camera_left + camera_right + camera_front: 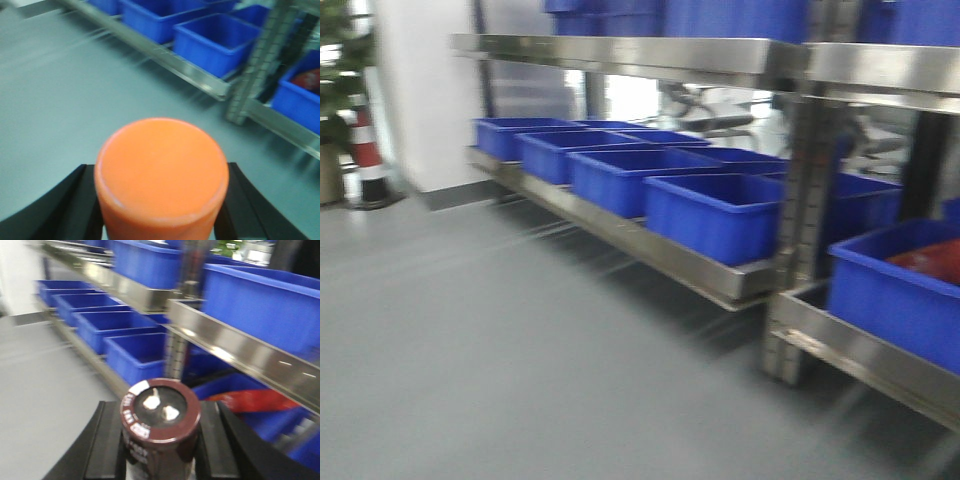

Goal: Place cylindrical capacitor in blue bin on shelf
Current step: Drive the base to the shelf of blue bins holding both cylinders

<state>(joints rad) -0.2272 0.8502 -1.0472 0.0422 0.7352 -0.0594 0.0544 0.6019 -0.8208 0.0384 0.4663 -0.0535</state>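
Holding the cylindrical capacitor [160, 412], right gripper [162, 442] faces the shelf [235, 352] across grey floor [520, 350]; left gripper [160, 205] clamps an orange cylinder [161, 165].

1. The cylindrical capacitor [160, 412] is a stubby dark brown cylinder. Pale print runs round its top rim and two silvery terminals sit on its end face. It stands upright, clamped in the right gripper [162, 440].
2. The shelf [620, 55] is a stainless-steel rack with shiny front rails.
3. Open-topped blue bins [710, 215] sit side by side along its lower tier.
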